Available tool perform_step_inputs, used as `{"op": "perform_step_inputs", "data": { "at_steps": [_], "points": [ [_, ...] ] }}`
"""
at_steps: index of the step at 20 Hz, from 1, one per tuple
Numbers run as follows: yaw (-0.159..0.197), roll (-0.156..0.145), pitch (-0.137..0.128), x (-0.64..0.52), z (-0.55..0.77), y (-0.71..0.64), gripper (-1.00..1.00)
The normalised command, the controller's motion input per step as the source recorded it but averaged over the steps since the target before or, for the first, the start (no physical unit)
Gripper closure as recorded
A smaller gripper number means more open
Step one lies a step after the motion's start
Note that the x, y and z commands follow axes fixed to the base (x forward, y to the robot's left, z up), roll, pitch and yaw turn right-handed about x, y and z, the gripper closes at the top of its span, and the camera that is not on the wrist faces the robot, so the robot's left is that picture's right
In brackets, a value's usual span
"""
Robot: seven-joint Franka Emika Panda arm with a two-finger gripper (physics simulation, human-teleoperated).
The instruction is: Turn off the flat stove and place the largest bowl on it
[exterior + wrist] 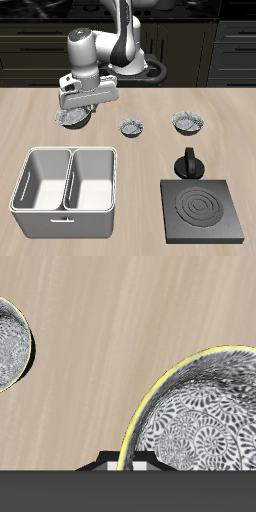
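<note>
The claw [82, 108] hangs low over the back of the wooden table [140, 150]. From it hangs the largest bowl [73, 119], upright with its mouth facing up; being round, it has no long axis to speak of. The claw is clenched on the bowl's rim.

Nearer the table's front than the claw stands a white two-compartment bin [67, 179]. Beside the claw, along the same back row, come the tiny bowl [132, 126] and, farther off, the mid-sized bowl [187, 122]. Farthest from the claw, toward the front, lies the flat stove [202, 210], its coil rings dark, its black knob [189, 163] at the edge facing the bowls.

The wrist view alone shows the largest bowl [200, 416] close up: a yellow rim and swirl-patterned inside, with another bowl [12, 341] at the frame's edge. It shows neither the stove nor the bin.
</note>
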Motion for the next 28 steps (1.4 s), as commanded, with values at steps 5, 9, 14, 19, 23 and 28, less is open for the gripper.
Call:
{"op": "perform_step_inputs", "data": {
  "at_steps": [5,9,14,19,23,28],
  "points": [
    [-0.022,-0.019,-0.008,0.27,0.23,0.32,1.0],
    [-0.021,-0.017,0.005,0.32,0.11,0.27,1.0],
    [-0.027,-0.023,0.0,0.4,0.16,0.28,1.0],
    [0.003,0.018,-0.002,0.32,0.1,0.36,1.0],
    [-0.033,0.014,-0.001,0.27,0.14,0.43,1.0],
    [-0.01,0.022,-0.007,0.21,0.15,0.46,1.0]
  ]
}}
